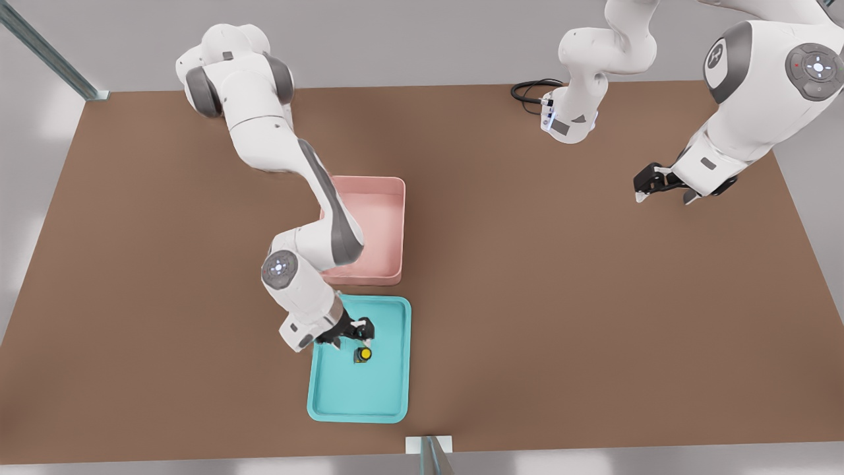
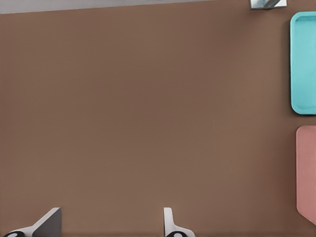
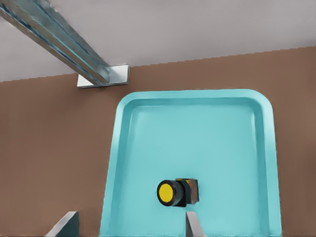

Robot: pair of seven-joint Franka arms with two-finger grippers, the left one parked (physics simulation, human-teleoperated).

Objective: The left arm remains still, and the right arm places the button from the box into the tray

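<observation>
**One button, lying in the tray, gripper open above it**

Counted across the front view: two white arms, one pink box (image 1: pixel 379 227), one turquoise tray (image 1: pixel 382 396), one button (image 1: pixel 362 354), all on one brown table (image 1: pixel 560 297). Near the table's far edge, by the base of the arm on the front view's right, lies one coiled black cable (image 1: pixel 529 90).

The right arm (image 1: pixel 316 198) reaches from the far-left part of the table in the front view, across the box, to the tray. The box sits near the table's middle; the tray sits just beside it, toward the near edge, with a thin strip of table between them.

The gripper (image 1: pixel 356 332) hangs over the tray's end nearest the box. Its fingers (image 3: pixel 195 224) stand spread apart and hold nothing; the button lies just beyond them, apart from both.

The button rests on the tray floor, in the half nearer the box and toward the long rim on the front view's right. In the right wrist view the button (image 3: pixel 177 192) is a round yellow cap on a short black body, tipped on its side, cap facing the camera.

No brand, label or writing can be read on any of these things.
</observation>
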